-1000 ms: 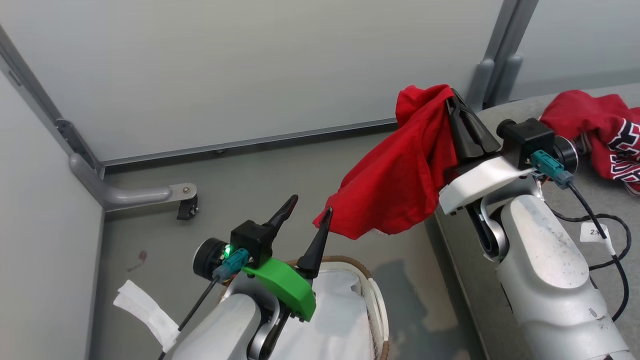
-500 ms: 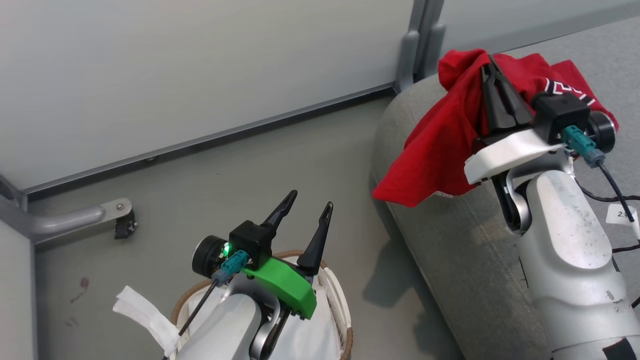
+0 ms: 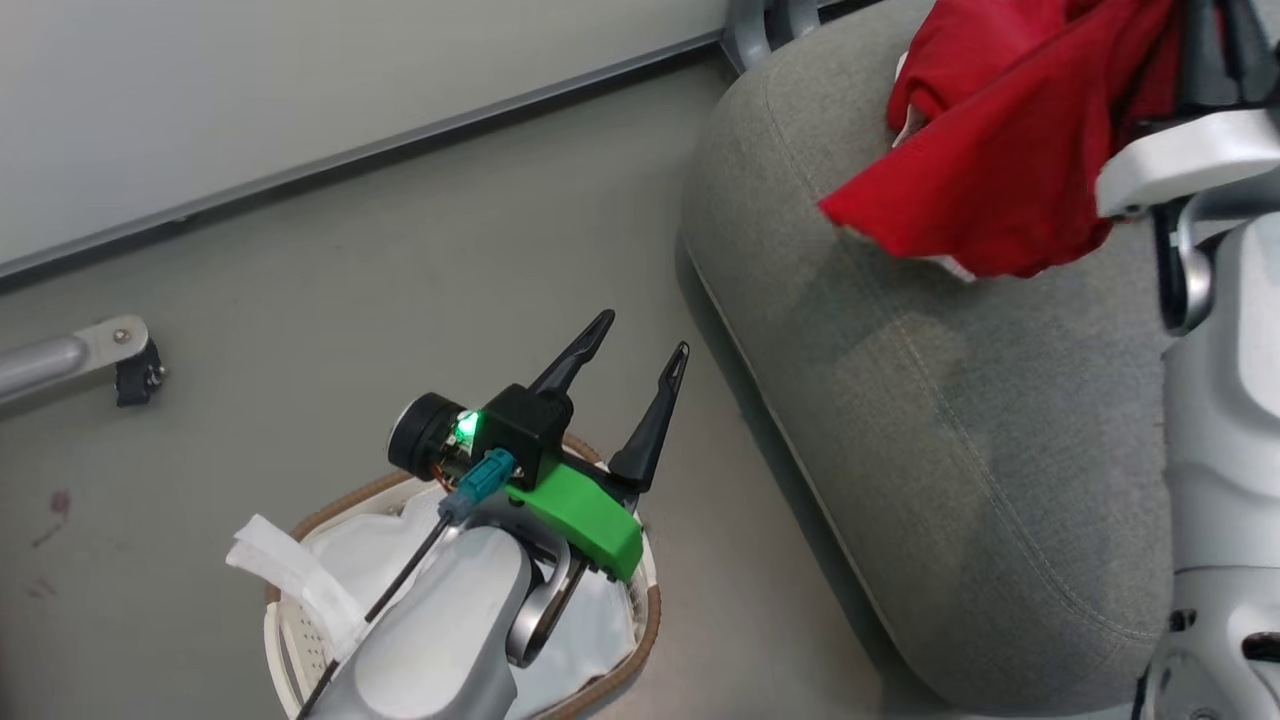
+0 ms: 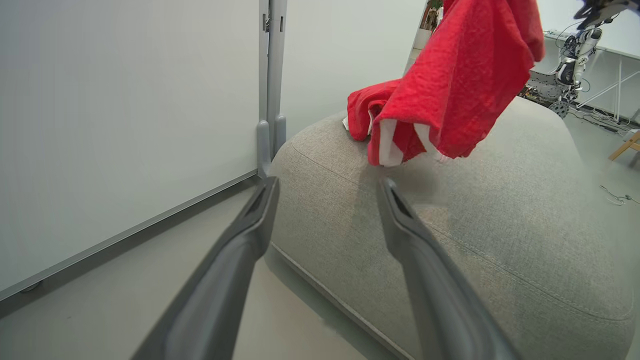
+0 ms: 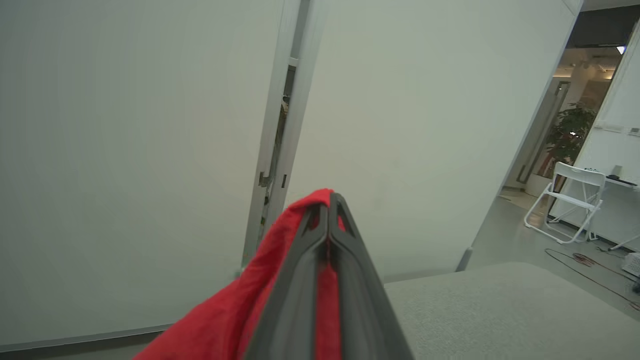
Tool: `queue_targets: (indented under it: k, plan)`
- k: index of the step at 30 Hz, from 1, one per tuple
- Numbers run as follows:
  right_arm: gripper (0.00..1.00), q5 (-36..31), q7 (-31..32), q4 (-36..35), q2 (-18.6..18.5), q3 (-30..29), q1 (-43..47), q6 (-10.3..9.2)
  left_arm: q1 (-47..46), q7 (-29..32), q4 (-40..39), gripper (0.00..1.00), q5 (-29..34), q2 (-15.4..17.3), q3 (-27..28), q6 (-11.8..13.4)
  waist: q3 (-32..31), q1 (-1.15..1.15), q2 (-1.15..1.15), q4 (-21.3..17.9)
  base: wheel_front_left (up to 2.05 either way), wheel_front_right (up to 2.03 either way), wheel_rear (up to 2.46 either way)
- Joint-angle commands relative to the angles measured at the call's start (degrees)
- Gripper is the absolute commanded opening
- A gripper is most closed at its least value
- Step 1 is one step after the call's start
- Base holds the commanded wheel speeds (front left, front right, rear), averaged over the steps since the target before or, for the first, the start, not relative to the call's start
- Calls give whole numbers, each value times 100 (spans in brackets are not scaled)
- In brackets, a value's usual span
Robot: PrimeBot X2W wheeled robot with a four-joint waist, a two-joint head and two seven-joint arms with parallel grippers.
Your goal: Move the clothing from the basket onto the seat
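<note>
Grey smooth floor (image 3: 330, 260), entered as the ground of the scene; items are listed outward from the robot.

1. Small oval white perforated plastic basket (image 3: 288, 640) with a brown woven rim. It is set on the floor nearest the robot. A crumpled white liner sheet (image 3: 370, 540) is seen inside it.

2. Left gripper (image 3: 645, 331), carried on a pale arm with a bright green plastic bracket (image 3: 580, 510). It is held above the basket's far rim. Its two long dark fingers are spread wide, nothing is held between them, and they are pointed toward the seat.

3. Large grey fabric-upholstered seat (image 3: 950, 430) with rounded corners and stitched seams. It is placed on the floor beyond and to the right of the basket, apart from it.

4. Bright red soft fabric garment (image 3: 1000, 170) with white trim at its lower edge. It is hung over the seat's far left corner. Whether its hem touches the cushion cannot be told.

5. Right gripper (image 5: 329, 197). Its fingers are pressed together and clamped on a fold of the garment, which is draped down one side.

6. Further red fabric (image 4: 360, 107), laid on the seat top just behind the hanging piece. Whether it is a separate piece cannot be told.

7. Pale wall panels (image 3: 300, 90), joined by a grey metal post (image 4: 270, 75) behind the seat.

8. White folding chair (image 5: 570, 200), seen far off past the panels.
</note>
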Motion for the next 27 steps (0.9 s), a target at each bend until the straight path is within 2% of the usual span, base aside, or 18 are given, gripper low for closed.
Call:
queue_targets:
  k: [1, 9, 17, 27]
  plan:
    - [0, -107, -14, 12, -123, -164, -132, -6, -147, -3, -19, 100, 37, 30, 28, -39, 509, 0, -1, 169, 0, 0, 0]
    - [0, -465, -14, 339, -541, -944, -351, -6, -458, -4, -110, 100, 260, 190, 14, -67, 1265, 0, -1, 521, 0, 0, 0]
    - [0, -642, -14, 774, -379, -1208, -114, -6, -668, -4, -156, 100, 369, 323, -2, -62, 1773, 0, -1, 649, 0, 0, 0]
    - [0, -646, -14, 861, -207, -1209, 176, -6, -661, -4, -148, 100, 391, 430, 45, 10, 1890, 0, -1, 580, 0, 0, 0]
